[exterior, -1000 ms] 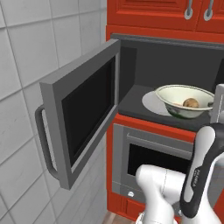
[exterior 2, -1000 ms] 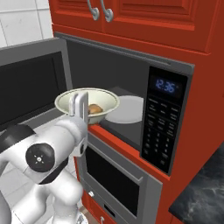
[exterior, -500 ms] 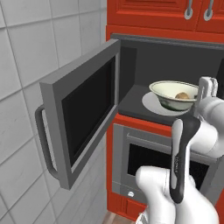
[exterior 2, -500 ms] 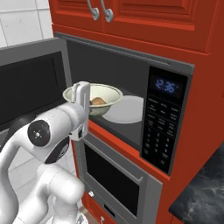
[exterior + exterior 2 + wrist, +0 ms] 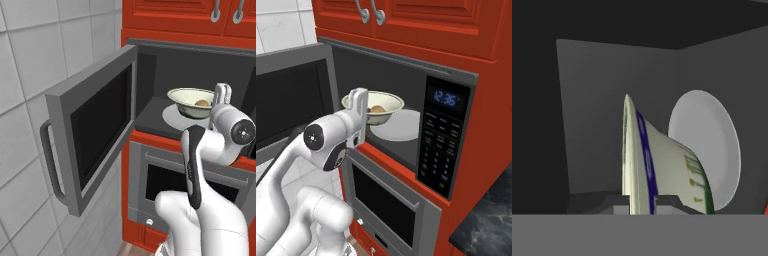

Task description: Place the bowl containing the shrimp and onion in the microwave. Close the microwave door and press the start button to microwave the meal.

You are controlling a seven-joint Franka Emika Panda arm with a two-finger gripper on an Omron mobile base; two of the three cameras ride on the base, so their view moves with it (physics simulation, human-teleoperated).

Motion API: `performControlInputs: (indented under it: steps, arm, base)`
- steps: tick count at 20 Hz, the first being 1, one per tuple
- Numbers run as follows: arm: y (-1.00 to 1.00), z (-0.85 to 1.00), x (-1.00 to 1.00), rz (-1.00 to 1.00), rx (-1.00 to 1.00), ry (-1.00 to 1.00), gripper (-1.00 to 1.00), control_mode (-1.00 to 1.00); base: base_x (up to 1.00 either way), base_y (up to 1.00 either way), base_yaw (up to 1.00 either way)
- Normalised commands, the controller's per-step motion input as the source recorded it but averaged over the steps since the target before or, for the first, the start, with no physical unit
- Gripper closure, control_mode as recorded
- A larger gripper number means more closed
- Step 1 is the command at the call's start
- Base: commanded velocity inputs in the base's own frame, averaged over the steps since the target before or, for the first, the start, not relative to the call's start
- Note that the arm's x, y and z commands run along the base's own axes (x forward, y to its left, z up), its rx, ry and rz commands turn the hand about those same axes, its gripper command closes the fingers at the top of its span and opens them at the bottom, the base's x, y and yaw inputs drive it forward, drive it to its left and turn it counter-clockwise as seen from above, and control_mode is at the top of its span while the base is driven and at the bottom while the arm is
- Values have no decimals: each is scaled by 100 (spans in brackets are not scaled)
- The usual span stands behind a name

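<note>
Bowl (image 5: 192, 101) holding onion (image 5: 377, 109) inside microwave (image 5: 406, 85) above turntable plate (image 5: 709, 150), gripper (image 5: 641, 202) pinching its rim, shrimp hidden

Since a second ago you've carried the bowl (image 5: 192, 102) forward from the front opening into the microwave (image 5: 406, 85), now over the turntable plate (image 5: 398, 127); arm has swung up and extended, gripper (image 5: 359, 100) still pinching the rim
</note>
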Motion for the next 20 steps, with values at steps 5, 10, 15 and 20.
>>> performControlInputs:
  steps: [5,10,15,20]
  arm:
    - [-26,-3,22,0,0,1,100,-100]
    - [-12,-31,11,0,-3,4,100,-100]
    - [-17,-44,21,0,-7,9,100,-100]
    - [-20,-21,39,0,-1,3,100,-100]
  base:
    - [0,0,0]
    - [0,0,0]
    - [0,0,0]
    - [0,0,0]
